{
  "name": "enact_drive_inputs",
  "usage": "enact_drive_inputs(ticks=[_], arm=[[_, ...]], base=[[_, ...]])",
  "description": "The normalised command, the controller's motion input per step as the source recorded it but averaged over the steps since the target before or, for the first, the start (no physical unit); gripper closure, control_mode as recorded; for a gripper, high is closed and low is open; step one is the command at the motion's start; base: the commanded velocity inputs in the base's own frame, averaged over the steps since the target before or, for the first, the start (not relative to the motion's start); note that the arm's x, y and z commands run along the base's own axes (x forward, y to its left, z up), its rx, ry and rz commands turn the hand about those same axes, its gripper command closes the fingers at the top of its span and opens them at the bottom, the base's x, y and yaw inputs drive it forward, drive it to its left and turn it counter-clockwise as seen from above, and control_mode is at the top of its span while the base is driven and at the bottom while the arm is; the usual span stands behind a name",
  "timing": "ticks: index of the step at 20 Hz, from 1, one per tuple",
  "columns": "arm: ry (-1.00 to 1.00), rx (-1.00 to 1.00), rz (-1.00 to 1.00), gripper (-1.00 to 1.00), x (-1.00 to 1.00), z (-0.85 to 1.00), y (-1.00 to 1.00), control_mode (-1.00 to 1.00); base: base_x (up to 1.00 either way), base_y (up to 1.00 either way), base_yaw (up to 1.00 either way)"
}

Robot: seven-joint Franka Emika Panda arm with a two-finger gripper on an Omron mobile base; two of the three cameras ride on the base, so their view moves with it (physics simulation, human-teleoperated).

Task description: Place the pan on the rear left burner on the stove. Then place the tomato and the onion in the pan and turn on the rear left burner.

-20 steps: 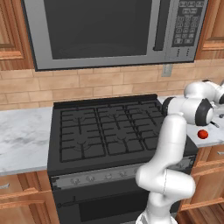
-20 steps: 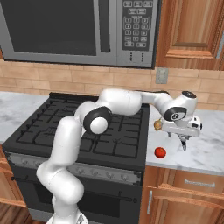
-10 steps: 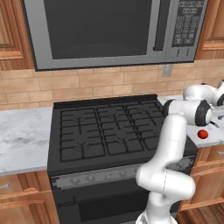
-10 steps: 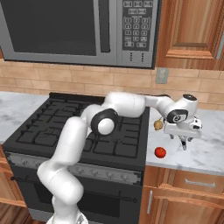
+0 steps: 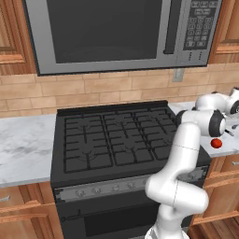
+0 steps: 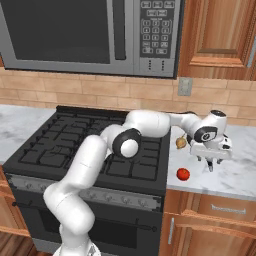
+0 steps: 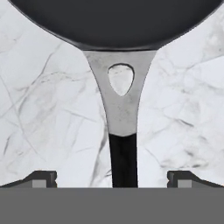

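Note:
The black pan rests on the marble counter to the right of the stove. Its silvery handle runs straight back between my fingertips. My gripper is open and straddles the dark end of that handle without closing on it. From the right base camera the gripper points down over the counter, and the hand hides the pan. The tan onion lies just left of the hand, and the red tomato sits nearer the counter's front edge. The rear left burner is bare.
A grey microwave hangs above the stove. Round knobs line the silver front strip. Marble counter extends left of the stove, and more counter lies to the right. A wall outlet sits behind the onion.
The hand has shifted slightly right and a little lower over the pan handle. The jaws stayed open; tomato and onion have not moved.

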Motion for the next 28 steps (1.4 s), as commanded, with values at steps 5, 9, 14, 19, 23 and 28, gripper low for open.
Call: enact_drive_inputs(ticks=[5,9,14,19,23,28], arm=[[0.06,0.00,0.00,-1.00,0.19,-0.20,-0.17,-1.00],[0.08,0.00,0.00,-1.00,0.09,-0.27,-0.08,-1.00],[0.09,0.00,0.00,1.00,0.00,-0.33,-0.01,-1.00],[0.03,0.00,0.00,1.00,0.00,-0.15,0.00,-1.00],[0.00,0.00,0.01,1.00,-0.01,0.00,0.00,-1.00],[-0.01,0.00,0.01,1.00,-0.17,0.07,0.13,-1.00]], base=[[0.00,0.00,0.00],[0.00,0.00,0.00],[0.00,0.00,0.00],[0.00,0.00,0.00],[0.00,0.00,0.00],[0.00,0.00,0.00]])
